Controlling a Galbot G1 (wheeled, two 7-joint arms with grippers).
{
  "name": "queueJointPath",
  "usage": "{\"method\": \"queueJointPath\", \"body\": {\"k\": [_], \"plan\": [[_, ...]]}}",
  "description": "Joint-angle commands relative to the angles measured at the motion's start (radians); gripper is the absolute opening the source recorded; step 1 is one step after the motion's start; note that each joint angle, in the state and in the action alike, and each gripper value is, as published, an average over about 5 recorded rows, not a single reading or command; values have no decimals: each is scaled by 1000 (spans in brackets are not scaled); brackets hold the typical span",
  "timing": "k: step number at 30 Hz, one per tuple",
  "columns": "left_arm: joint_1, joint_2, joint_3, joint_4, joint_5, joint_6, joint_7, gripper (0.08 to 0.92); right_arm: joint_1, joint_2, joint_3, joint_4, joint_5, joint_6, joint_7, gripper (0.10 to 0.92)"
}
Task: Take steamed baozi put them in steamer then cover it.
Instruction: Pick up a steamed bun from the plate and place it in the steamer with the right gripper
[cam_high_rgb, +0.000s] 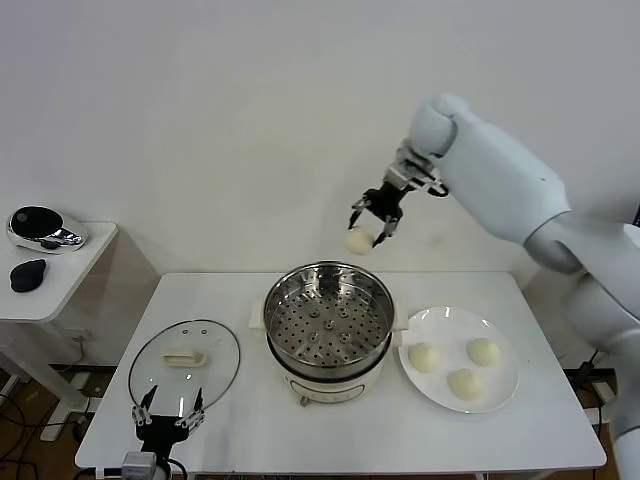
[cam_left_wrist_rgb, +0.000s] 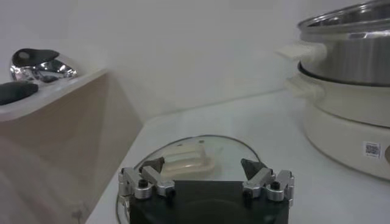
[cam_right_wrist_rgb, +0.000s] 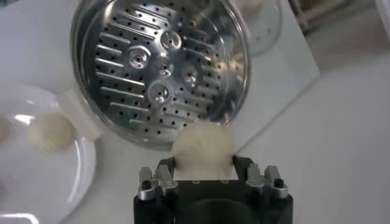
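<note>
My right gripper (cam_high_rgb: 368, 228) is shut on one steamed baozi (cam_high_rgb: 359, 240), held in the air above and behind the steamer (cam_high_rgb: 328, 327). In the right wrist view the bun (cam_right_wrist_rgb: 203, 150) sits between the fingers over the far rim of the perforated tray (cam_right_wrist_rgb: 155, 67), which holds nothing. Three more baozi (cam_high_rgb: 424, 357) lie on the white plate (cam_high_rgb: 500, 395) to the right of the pot. The cover (cam_high_rgb: 184, 362), a glass lid with a cream handle, lies flat to the left of the pot. My left gripper (cam_high_rgb: 169, 410) hangs open at the lid's near edge; its wrist view shows the lid (cam_left_wrist_rgb: 186, 161) just beyond the gripper (cam_left_wrist_rgb: 204, 167).
A side table (cam_high_rgb: 60, 275) at the far left carries a chrome object (cam_high_rgb: 42, 229) and a black one (cam_high_rgb: 27, 274). The steamer's white base and handle (cam_left_wrist_rgb: 298, 52) stand close to the lid.
</note>
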Motion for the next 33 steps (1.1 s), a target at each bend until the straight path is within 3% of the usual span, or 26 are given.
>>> {"method": "queueJointPath", "body": {"k": [1, 33], "plan": [[5, -2, -1, -12, 2, 2, -1, 823, -14, 52, -16, 51, -107, 132, 10, 611], [18, -5, -20, -15, -2, 4, 0, 823, -201, 182, 69, -112, -388, 132, 129, 611]]}}
